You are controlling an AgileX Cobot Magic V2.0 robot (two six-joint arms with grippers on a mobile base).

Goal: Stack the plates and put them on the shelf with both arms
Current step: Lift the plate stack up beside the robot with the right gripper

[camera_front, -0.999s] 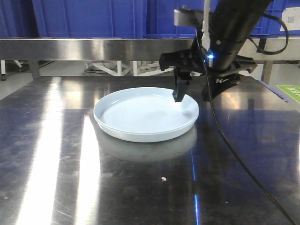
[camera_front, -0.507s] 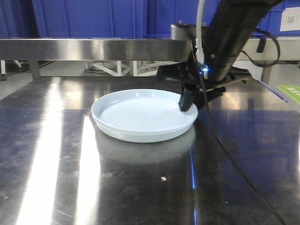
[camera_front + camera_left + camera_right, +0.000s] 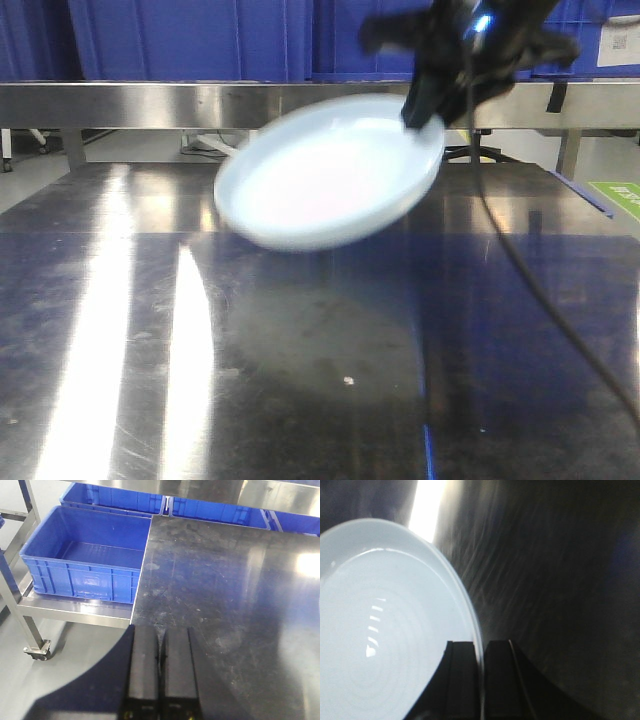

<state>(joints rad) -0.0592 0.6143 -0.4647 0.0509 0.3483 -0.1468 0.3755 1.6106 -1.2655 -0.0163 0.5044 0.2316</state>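
The pale bluish-white plates (image 3: 325, 175) hang tilted and motion-blurred above the dark steel tabletop (image 3: 300, 380), right edge highest; I cannot tell one from two. My right gripper (image 3: 422, 112) is shut on their right rim. In the right wrist view its gripper (image 3: 481, 644) pinches the thin rim, with the ringed plate face (image 3: 385, 630) to the left. The shelf rail (image 3: 150, 103) runs just behind the plates. My left gripper (image 3: 160, 629) is shut on nothing, above the table's near-left corner, and does not show in the front view.
Blue crates (image 3: 190, 40) line the shelf above the rail. A black cable (image 3: 540, 290) trails from the right arm down across the table's right side. In the left wrist view an open blue crate (image 3: 85, 560) sits on a low wheeled cart left of the table.
The plates lay flat on the table with the right gripper at their right rim. Now the gripper has risen with them, tipping them up off the surface towards the shelf rail.
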